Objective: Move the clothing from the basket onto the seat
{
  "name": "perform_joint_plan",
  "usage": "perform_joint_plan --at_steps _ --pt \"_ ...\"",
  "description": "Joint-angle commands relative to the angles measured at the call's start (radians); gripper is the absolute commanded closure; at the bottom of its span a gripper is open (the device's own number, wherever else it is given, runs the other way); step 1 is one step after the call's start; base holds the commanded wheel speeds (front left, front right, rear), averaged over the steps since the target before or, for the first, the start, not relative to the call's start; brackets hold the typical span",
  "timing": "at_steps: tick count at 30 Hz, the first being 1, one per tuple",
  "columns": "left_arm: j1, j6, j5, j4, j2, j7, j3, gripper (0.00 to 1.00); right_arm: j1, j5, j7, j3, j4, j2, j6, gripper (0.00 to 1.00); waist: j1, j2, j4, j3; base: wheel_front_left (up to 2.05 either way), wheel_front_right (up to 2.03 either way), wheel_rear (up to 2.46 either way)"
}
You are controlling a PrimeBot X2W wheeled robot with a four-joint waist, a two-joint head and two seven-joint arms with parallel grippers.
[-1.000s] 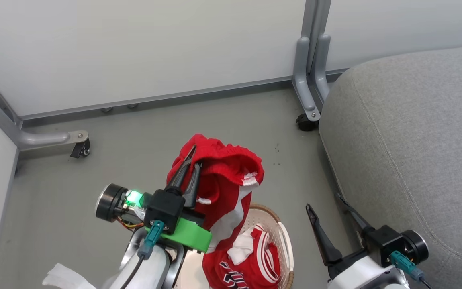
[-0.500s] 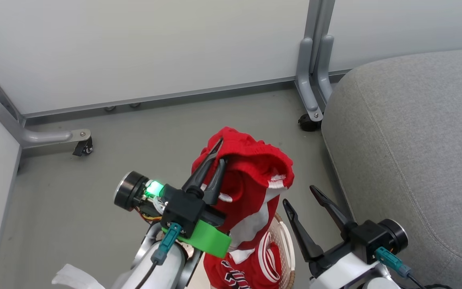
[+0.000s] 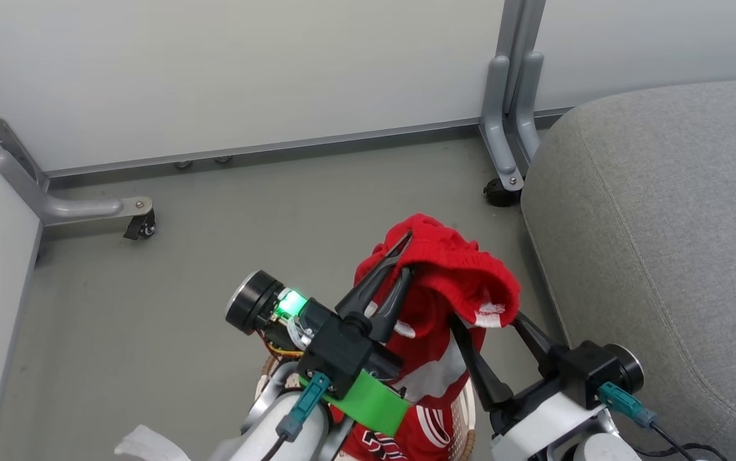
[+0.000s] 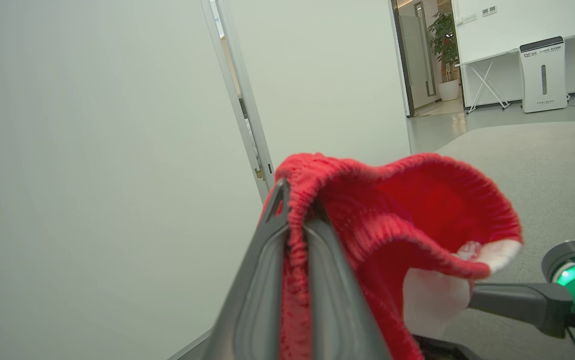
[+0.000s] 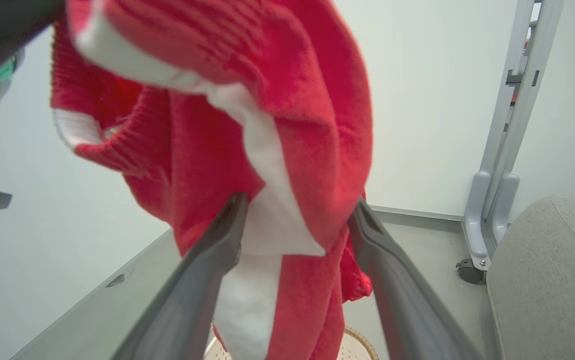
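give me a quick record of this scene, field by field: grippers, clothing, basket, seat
left gripper: shut on the red garment, holding it up above the basket
right gripper: open, one finger on each side of the hanging red garment
red jersey: in the basket, lettering partly seen
basket: low in the head view, mostly hidden
seat: grey, on the robot's right, no clothing on the part in view
task status: neither garment on the seat yet

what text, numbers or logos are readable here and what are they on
None reads in full.
jersey in the basket: black-and-white characters, cut off by the picture's edge, unreadable.
white appliance in the left wrist view: small dark label near its top, too small to read.
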Motion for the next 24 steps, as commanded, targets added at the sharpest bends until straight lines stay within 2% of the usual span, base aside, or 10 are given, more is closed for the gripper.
perform_joint_plan --at_steps 1,9,10,12,13,24 --pt "-0.019 -0.005 0.004 -0.008 -0.003 -0.001 -0.003 1.0 -0.012 0.004 -0.005 -0.002 0.007 -0.006 -0.001 0.0 0.0001 0.0 0.005 0.004 0.0 0.0 0.0" --pt "-0.03 -0.015 0.001 -0.013 -0.009 -0.001 -0.027 1.0 -0.025 0.043 -0.005 0.028 0.065 -0.021 -0.001 0.0 0.0001 0.0 0.024 0.013 0.0 0.0 0.0" --pt "-0.031 -0.016 0.001 -0.011 -0.009 -0.001 -0.028 1.0 -0.029 0.045 -0.005 0.03 0.067 -0.022 -0.001 0.11 0.0001 0.0 0.025 0.014 0.0 0.0 0.0" --pt "-0.031 -0.018 -0.004 -0.002 -0.006 -0.001 -0.029 1.0 -0.029 0.051 -0.005 0.051 0.074 -0.027 -0.001 0.89 0.0001 0.0 0.028 0.015 0.0 0.0 0.0" --pt "-0.03 -0.017 -0.006 0.003 -0.004 -0.001 -0.029 1.0 -0.029 0.054 -0.005 0.06 0.076 -0.03 -0.001 1.0 0.0001 0.0 0.029 0.016 0.0 0.0 0.0" --pt "-0.031 -0.014 -0.018 0.038 0.006 -0.001 -0.023 1.0 -0.022 0.062 -0.005 0.078 0.069 -0.042 -0.001 1.0 0.0001 0.0 0.026 0.02 0.0 0.0 0.0"
